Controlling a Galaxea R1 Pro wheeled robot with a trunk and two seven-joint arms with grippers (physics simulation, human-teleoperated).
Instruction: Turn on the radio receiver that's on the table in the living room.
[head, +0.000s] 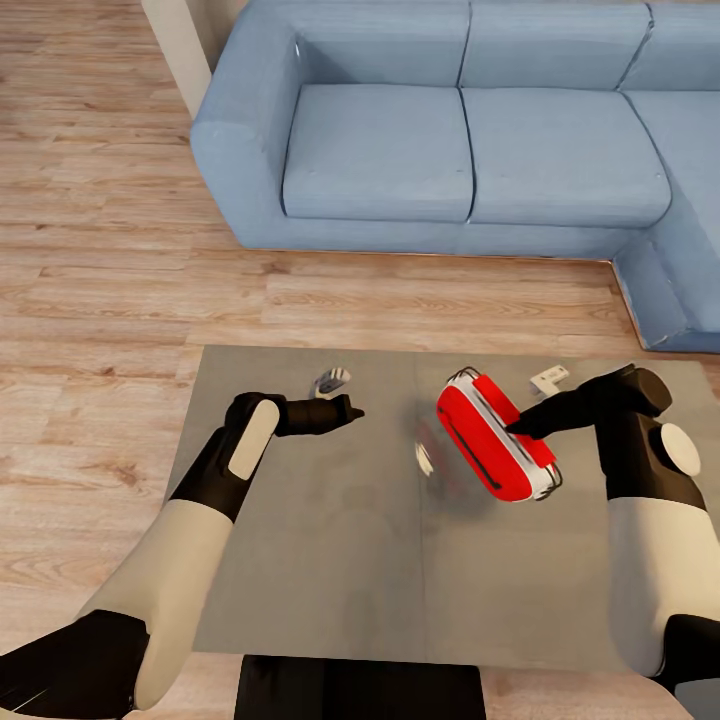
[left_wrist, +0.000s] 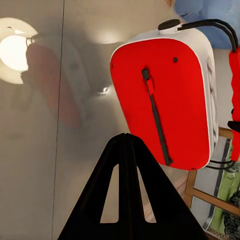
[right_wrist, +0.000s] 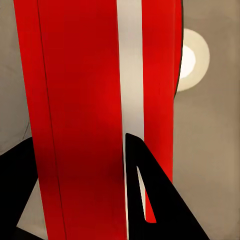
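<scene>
Closed together to a single point, the fingers of the left gripper (head: 352, 411) are seen above the grey table (head: 300, 560), aimed toward the radio receiver (head: 495, 435) but well apart from it. In the left wrist view the same fingers (left_wrist: 129, 195) form one dark wedge, and beyond it the red face of the receiver (left_wrist: 160, 100) is shown with its white band, dark antenna strip and red handle. A lamp reflection (left_wrist: 15, 50) is visible on the glossy tabletop. A small silver object (head: 332, 381) lies on the table just beyond the left gripper. The receiver is shown tilted near the middle of the table, clamped by the right gripper (head: 518, 428); in the right wrist view one dark finger (right_wrist: 150, 200) is seen on each side of the red handle. A small white object (head: 549, 378) lies just behind the receiver. A blue sofa (head: 450, 130) is seen on the wood floor (head: 90, 250) behind the table.
</scene>
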